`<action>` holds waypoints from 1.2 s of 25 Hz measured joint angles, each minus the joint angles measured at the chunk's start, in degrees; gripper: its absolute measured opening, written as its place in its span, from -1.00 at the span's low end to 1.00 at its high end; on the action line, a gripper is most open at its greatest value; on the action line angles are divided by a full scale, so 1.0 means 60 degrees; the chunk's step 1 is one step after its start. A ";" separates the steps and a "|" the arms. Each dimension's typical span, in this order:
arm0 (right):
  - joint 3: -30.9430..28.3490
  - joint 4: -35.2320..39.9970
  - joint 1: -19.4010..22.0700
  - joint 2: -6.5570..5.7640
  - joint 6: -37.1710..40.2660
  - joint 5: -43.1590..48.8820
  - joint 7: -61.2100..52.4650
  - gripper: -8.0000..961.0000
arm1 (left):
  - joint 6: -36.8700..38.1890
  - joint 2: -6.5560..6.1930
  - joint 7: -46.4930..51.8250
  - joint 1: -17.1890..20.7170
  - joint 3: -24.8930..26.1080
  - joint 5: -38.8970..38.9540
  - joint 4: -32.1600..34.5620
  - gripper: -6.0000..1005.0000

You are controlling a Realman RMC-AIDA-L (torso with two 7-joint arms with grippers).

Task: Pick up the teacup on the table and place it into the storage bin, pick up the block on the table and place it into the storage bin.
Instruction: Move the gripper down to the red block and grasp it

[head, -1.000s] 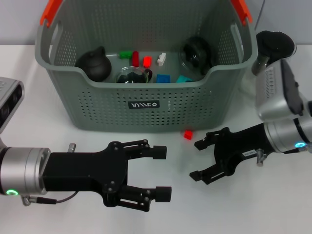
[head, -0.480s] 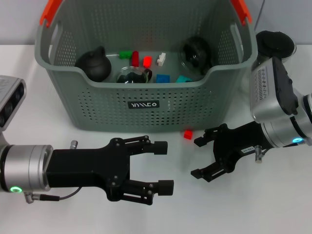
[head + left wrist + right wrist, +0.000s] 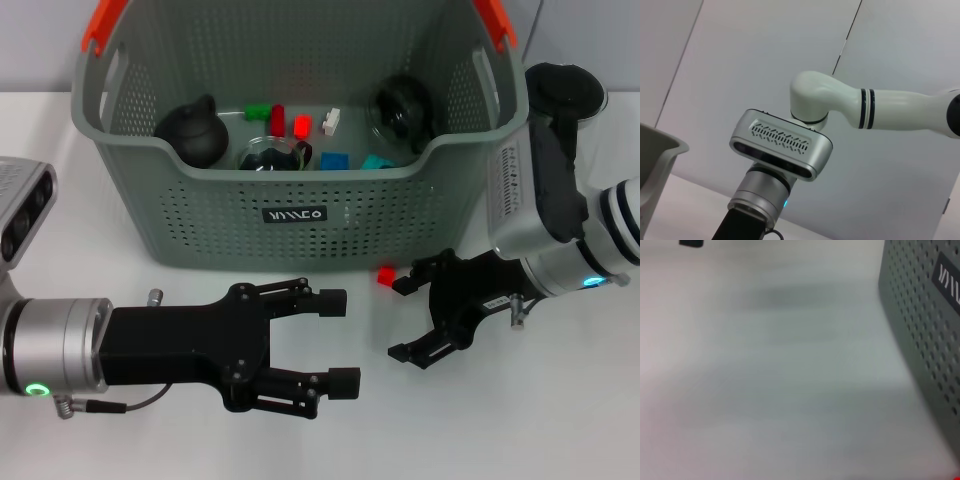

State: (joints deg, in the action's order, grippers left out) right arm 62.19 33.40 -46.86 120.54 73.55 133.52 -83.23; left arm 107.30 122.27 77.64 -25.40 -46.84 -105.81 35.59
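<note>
Since the right gripper (image 3: 402, 320) comes at the block (image 3: 385, 276) from the side with fingers spread, one fingertip could nudge it away or under the storage bin (image 3: 290, 215) wall instead of straddling it. The block is small, red, cube-like, lying on the table (image 3: 560, 420) just in front of the bin's front wall, right of the black label (image 3: 294, 214), close to the upper finger. The left gripper (image 3: 338, 340) hovers near the table's front edge, fingers apart, empty. The bin already holds dark cups and coloured blocks.
</note>
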 joint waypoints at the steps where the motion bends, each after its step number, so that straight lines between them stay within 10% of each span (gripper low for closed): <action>1: 0.0040 0.0000 -0.0009 0.0009 -0.0046 -0.0007 0.0000 0.96 | -0.0022 -0.0001 0.0001 -0.0002 0.0000 0.0006 -0.0009 0.86; 30: 0.1136 -0.0106 0.0061 0.0022 -0.1426 -0.0914 0.0232 0.96 | -0.0311 0.0026 -0.0031 -0.0162 -0.0044 -0.0043 -0.0176 0.86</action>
State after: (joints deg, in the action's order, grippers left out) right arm 69.00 32.77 -46.49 120.68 64.99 128.04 -81.84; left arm 105.44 122.43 77.46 -26.38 -47.10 -106.06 34.54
